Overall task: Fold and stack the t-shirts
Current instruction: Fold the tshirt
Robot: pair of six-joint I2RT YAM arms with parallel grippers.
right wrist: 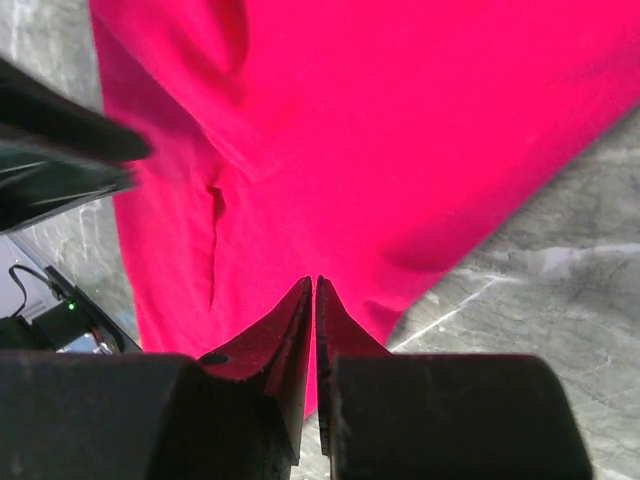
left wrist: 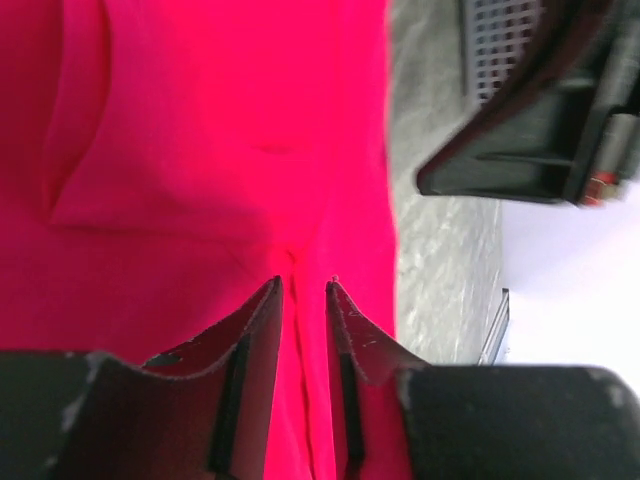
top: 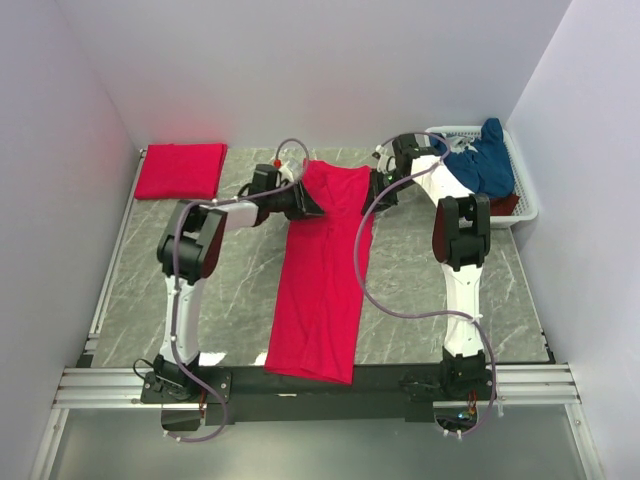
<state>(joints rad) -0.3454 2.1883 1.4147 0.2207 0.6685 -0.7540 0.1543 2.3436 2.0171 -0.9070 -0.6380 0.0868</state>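
A long red shirt (top: 320,290), folded into a strip, lies on the surface (top: 420,270) well left of the basket (top: 527,195), its near end hanging over the edge. The right pincer (top: 376,190) sits on the shirt's far corner nearer the basket, jaws pressed almost together on the cloth. The left pincer (top: 308,203) is over the middle of the shirt's width, near its far end. Its jaws are narrowly apart with red cloth between, and I cannot tell if they grip. A navy shirt (top: 485,165) drapes over the basket. A folded red shirt (top: 180,170) lies far left of it.
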